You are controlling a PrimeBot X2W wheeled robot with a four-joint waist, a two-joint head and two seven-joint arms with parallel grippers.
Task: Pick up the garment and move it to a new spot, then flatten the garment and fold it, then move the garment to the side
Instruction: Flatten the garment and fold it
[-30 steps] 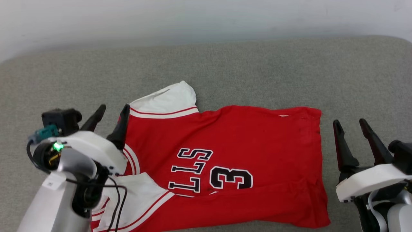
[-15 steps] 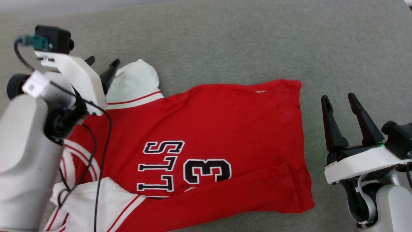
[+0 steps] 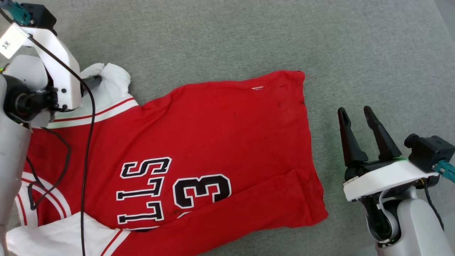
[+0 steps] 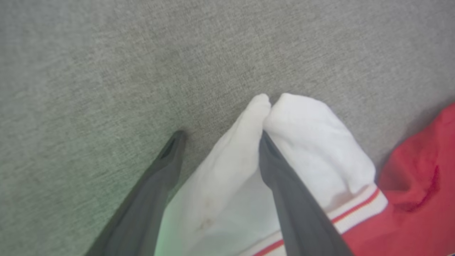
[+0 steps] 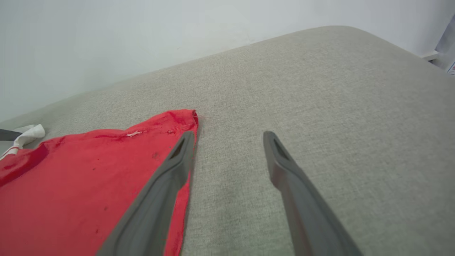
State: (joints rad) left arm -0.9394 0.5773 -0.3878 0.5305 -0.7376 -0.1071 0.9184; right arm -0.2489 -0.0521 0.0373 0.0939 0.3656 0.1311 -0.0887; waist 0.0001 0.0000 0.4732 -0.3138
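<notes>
Looking through the head view, I see the garment (image 3: 227,128), a red jersey-style shirt with white short sleeves, red-and-white striped trim and black white-outlined characters. It lies spread out, front side up, on the grey woven fabric surface (image 3: 249,35). Its neck end points to the robot's left and its straight hem (image 3: 310,142) to the right. The black numeral 3 (image 3: 202,190) and the letters beside it lie sideways for me. A long crease runs across the nearer part of the red cloth.

The left gripper (image 4: 220,139) is at the far white sleeve (image 3: 113,84), and its jaws stand apart, not clenched. In the left wrist view one dark finger (image 4: 167,156) rests at the grey surface just beside the sleeve. The other finger (image 4: 280,170) presses into the white cloth and makes a fold there. So some sleeve cloth lies between the two fingers, but they are not closed on it. The nearer white sleeve (image 3: 53,238) lies at the lower left edge of the head view.

The right gripper (image 3: 355,111) is also released, with its fingers spread wide and nothing between them. It is over the grey surface near the hem. In the right wrist view one finger overlaps the red edge, but I cannot tell if it touches. Behind the surface there is a plain white wall (image 5: 106,42).
</notes>
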